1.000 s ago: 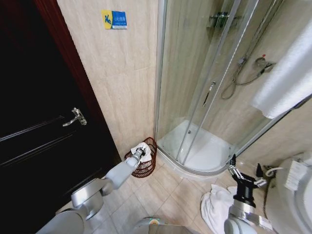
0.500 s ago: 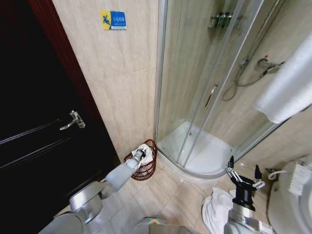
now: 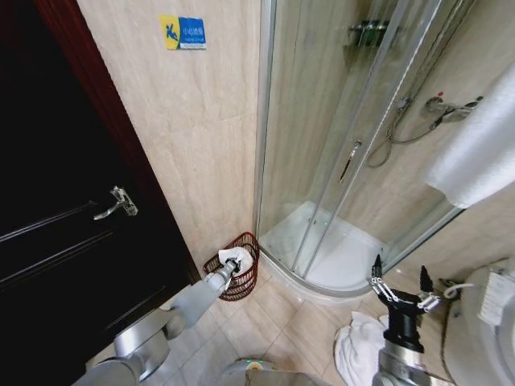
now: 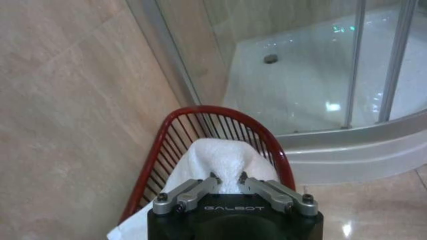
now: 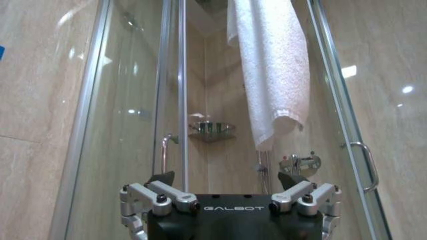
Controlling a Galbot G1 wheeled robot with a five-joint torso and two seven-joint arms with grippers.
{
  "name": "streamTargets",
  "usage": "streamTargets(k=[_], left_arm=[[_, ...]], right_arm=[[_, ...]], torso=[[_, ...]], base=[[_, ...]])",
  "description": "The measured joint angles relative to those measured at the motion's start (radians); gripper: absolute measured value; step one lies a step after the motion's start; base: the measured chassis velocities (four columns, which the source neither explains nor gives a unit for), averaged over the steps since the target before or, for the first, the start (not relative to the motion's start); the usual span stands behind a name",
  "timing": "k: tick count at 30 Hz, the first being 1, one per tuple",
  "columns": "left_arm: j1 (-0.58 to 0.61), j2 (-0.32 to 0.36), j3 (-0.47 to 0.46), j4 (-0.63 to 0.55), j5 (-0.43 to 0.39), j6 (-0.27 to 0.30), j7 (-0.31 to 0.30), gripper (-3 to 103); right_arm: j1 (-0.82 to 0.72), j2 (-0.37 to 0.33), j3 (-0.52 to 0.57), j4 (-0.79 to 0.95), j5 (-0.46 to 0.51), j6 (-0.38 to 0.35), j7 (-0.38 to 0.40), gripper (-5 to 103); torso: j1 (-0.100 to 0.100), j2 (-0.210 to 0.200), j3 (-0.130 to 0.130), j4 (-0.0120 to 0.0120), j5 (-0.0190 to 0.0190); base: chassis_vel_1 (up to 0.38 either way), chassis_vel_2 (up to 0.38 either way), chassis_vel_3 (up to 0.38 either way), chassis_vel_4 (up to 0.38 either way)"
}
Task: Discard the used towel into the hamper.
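The left gripper [image 4: 225, 178], clenched on the towel [image 4: 217, 160], is lowering it further over the hamper [image 3: 233, 276] by the far wall, apparently nearly in, while the right gripper [image 3: 399, 287] is waiting spread wide.

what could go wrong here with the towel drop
1. The left gripper is shut on the towel over the hamper; part of the cloth hangs past the near rim, so on release it might slide outside.
2. The hamper looks light and stands beside the shower base; a nudge from the arm could tip it.
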Motion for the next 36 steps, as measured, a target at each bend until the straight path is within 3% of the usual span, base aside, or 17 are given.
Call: streamTargets(k=[8, 14, 18, 19, 22, 24, 27, 29, 30, 33, 36], left_arm=[[-0.022, -0.015, 0.028, 0.014, -0.048, 0.025, 0.002, 2], [-0.036, -0.028, 0.033, 0.019, -0.041, 0.023, -0.010, 20], [-0.052, -0.063, 0.012, 0.063, -0.001, -0.043, -0.100, 36], [-0.052, -0.063, 0.012, 0.063, -0.001, -0.043, -0.100, 36], [-0.062, -0.079, 0.000, 0.071, 0.015, -0.041, -0.167, 53], [-0.062, -0.080, -0.003, 0.071, 0.028, -0.029, -0.184, 58], [-0.054, -0.061, -0.001, 0.054, 0.086, 0.016, -0.174, 69], [-0.042, -0.046, -0.006, 0.054, 0.150, 0.011, -0.145, 80], [-0.042, -0.046, -0.006, 0.054, 0.150, 0.011, -0.145, 80], [-0.022, -0.045, -0.024, 0.048, 0.154, 0.003, -0.145, 95], [-0.015, -0.043, -0.032, 0.036, 0.150, -0.002, -0.143, 98]], right_arm=[[0.009, 0.000, 0.004, -0.005, -0.004, 0.007, -0.008, 100], [0.014, 0.000, 0.005, -0.012, -0.001, 0.010, -0.008, 100], [0.012, 0.000, 0.004, -0.015, 0.003, 0.017, -0.008, 100], [0.012, 0.000, 0.004, -0.015, 0.003, 0.017, -0.008, 100], [0.008, 0.000, -0.002, -0.015, 0.003, 0.021, -0.008, 100], [0.008, 0.000, -0.002, -0.015, 0.003, 0.021, -0.008, 100], [0.005, 0.000, -0.002, -0.014, 0.003, 0.023, -0.008, 100], [0.002, 0.000, 0.002, -0.012, 0.006, 0.024, -0.008, 100], [0.002, 0.000, 0.002, -0.012, 0.006, 0.024, -0.008, 100], [0.000, 0.000, 0.007, -0.013, 0.012, 0.026, -0.008, 100], [-0.001, 0.000, 0.006, -0.014, 0.012, 0.027, -0.008, 100]], torso=[[0.000, 0.000, 0.000, 0.0000, 0.0001], [0.000, 0.000, 0.000, 0.0000, 0.0001], [0.000, 0.000, 0.000, 0.0002, 0.0002], [0.000, 0.000, 0.000, 0.0002, 0.0002], [0.000, 0.000, 0.000, -0.0001, 0.0002], [0.000, 0.000, 0.000, 0.0000, 0.0002], [0.000, 0.000, 0.000, -0.0002, 0.0000], [0.000, 0.000, 0.000, 0.0006, 0.0003], [0.000, 0.000, 0.000, 0.0006, 0.0003], [0.000, 0.000, 0.000, 0.0003, -0.0002], [0.000, 0.000, 0.000, -0.0001, 0.0000]], base=[[0.000, 0.000, 0.000, 0.000], [0.000, 0.000, 0.000, 0.000], [0.000, 0.000, 0.000, 0.000], [0.000, 0.000, 0.000, 0.000], [0.000, 0.000, 0.000, 0.000], [0.000, 0.000, 0.000, 0.000], [0.000, 0.000, 0.000, 0.000], [0.000, 0.000, 0.000, 0.000], [0.000, 0.000, 0.000, 0.000], [0.000, 0.000, 0.000, 0.000], [0.000, 0.000, 0.000, 0.000]])
